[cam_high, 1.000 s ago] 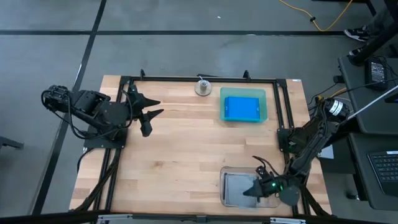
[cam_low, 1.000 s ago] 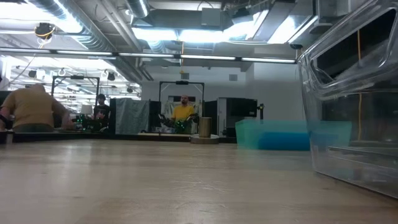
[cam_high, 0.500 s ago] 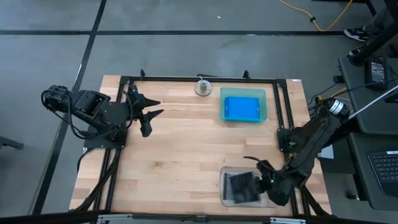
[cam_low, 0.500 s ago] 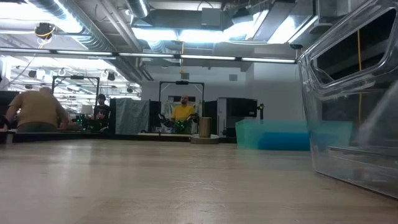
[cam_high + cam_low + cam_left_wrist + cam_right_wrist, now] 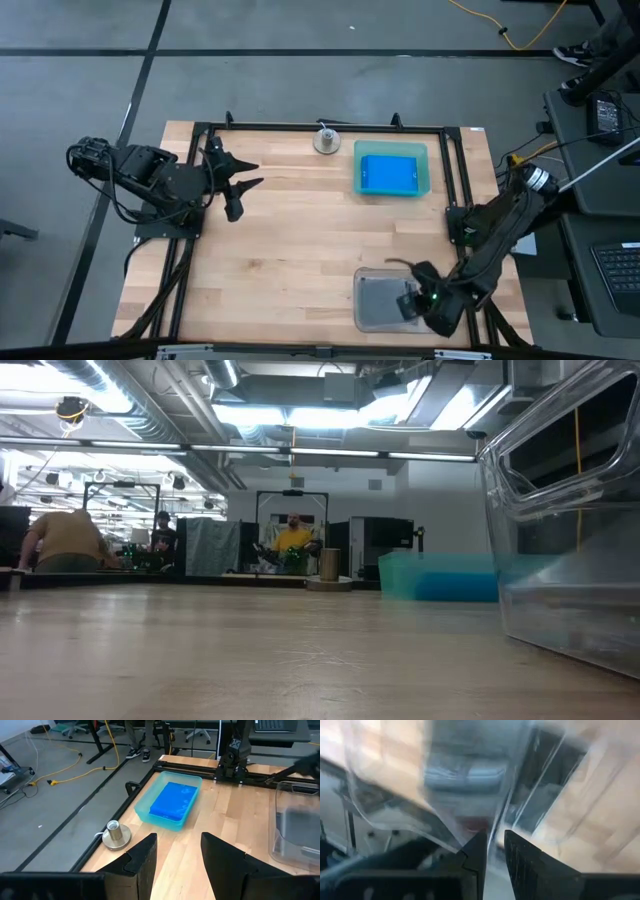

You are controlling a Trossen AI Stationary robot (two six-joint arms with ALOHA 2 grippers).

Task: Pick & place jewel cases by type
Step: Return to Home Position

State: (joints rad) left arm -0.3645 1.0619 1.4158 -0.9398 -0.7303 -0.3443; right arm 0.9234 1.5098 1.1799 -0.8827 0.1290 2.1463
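Hovering over the clear tray [image 5: 362, 318] at the table's [image 5: 280, 250] near edge, the right tool [image 5: 495, 839] is narrowly apart. Dark jewel cases [image 5: 380, 298] lie inside it, and blue jewel cases [image 5: 390, 174] lie in the teal tray [image 5: 428, 170]. The left tool [image 5: 179, 845] waits apart.

Tally, high view unless noted. Table [image 5: 290, 250]: one. Arms: two, left arm [image 5: 150, 182] and right arm [image 5: 497, 232], each with one hand, left hand [image 5: 178, 837], right hand [image 5: 495, 837]. Trays: two, teal tray [image 5: 392, 146] upper right, clear tray [image 5: 358, 300] lower right. Blue cases [image 5: 389, 174]: we see one top face; any beneath are hidden. Dark cases [image 5: 382, 300]: number unclear to us. Metal cylinder [image 5: 326, 139]: one. People, low view: we count three for certain, person in tan [image 5: 62, 542], person in dark clothing, person in yellow [image 5: 293, 540].
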